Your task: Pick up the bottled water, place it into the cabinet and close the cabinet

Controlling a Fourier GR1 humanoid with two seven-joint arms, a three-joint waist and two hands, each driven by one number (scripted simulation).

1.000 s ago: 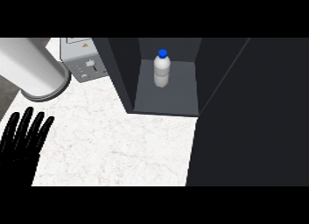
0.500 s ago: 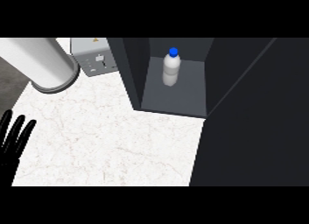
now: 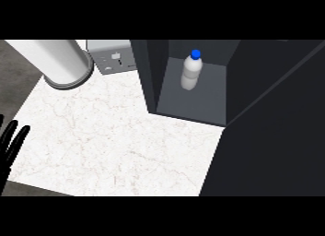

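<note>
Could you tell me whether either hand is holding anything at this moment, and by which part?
Nothing is held. The left hand rests open at the view's left edge; the right hand is not in view. The bottled water stands alone inside the cabinet.

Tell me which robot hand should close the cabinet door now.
Probably the right, though it is out of view. The bottled water stands inside the cabinet; the dark door is at the right, while the left robot hand rests open far left.
</note>
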